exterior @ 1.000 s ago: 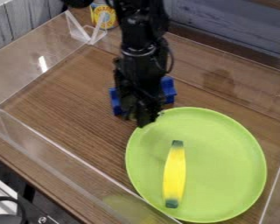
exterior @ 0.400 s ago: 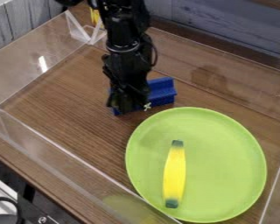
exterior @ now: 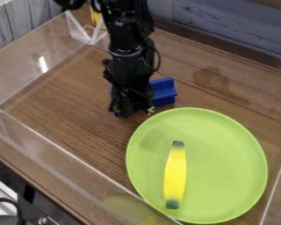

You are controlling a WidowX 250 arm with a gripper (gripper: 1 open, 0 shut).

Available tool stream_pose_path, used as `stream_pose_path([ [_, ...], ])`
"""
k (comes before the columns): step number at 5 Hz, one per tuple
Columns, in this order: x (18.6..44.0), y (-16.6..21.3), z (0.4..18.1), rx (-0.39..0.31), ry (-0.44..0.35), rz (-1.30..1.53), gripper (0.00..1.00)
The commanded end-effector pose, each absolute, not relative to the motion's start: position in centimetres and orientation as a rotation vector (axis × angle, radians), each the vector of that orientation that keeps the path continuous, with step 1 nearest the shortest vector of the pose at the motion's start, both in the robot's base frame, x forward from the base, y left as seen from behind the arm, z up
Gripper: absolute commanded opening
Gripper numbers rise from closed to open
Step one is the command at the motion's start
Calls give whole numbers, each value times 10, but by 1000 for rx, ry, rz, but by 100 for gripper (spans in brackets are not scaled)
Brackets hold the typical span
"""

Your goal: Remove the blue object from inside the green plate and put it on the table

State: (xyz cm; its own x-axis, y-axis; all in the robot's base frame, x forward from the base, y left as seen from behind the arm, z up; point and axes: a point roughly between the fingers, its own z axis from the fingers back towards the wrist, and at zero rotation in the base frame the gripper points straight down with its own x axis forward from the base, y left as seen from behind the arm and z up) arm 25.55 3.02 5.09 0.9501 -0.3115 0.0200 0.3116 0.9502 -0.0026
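The blue object [exterior: 163,90] lies on the brown table [exterior: 61,101], just past the far-left rim of the green plate [exterior: 225,163] and outside it. My gripper [exterior: 129,109] points straight down over the block's left part, and blue shows on both sides of its fingers. The jaws are not holding the block, which rests on the wood. The arm hides the middle of the block.
A slim yellow banana-shaped piece [exterior: 175,171] lies in the plate. Clear acrylic walls [exterior: 38,66] edge the table on the left and front. A yellow-and-white item [exterior: 101,15] sits at the back behind the arm.
My gripper has shifted left, off the plate's rim, and its jaws have closed. The blue object has stayed on the table, with more of its right end showing.
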Motion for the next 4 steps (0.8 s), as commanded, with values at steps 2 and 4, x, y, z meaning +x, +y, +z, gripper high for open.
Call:
stream_pose_path([
  [2, 265, 51, 55, 9, -44, -288, 0],
  [4, 262, 76, 56, 11, -35, -316, 0],
])
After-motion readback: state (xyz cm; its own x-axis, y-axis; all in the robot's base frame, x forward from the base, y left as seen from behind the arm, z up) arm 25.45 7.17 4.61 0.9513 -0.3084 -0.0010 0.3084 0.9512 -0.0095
